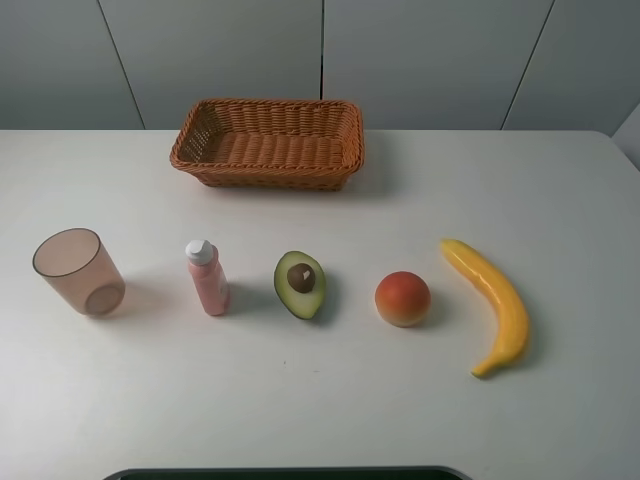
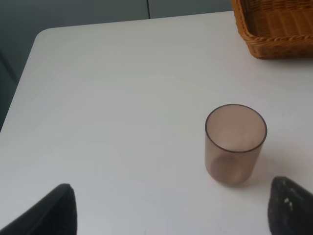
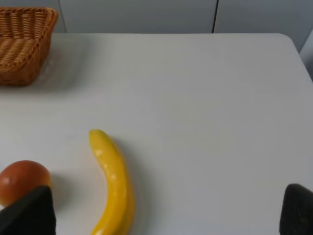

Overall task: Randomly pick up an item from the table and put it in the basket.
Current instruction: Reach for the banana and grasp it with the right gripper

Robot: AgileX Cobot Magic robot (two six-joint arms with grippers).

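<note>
The long yellow banana point(image 1: 492, 304) lies on the white table point(image 1: 400, 400) at the right, beside the peach; it also shows in the right wrist view point(image 3: 113, 186). The brown woven basket point(image 1: 268, 142) stands empty at the back middle; its corner shows in the left wrist view point(image 2: 274, 29) and the right wrist view point(image 3: 22, 44). My right gripper point(image 3: 164, 218) is open and empty, well back from the banana. My left gripper point(image 2: 176, 215) is open and empty, facing the cup. Neither gripper shows in the exterior high view.
In a row across the table: a translucent brown cup point(image 1: 78, 272) at the left, a pink bottle with a white cap point(image 1: 207, 277), a halved avocado point(image 1: 301, 284) and a round orange-red peach point(image 1: 402, 298). The cup point(image 2: 235, 144) also shows in the left wrist view.
</note>
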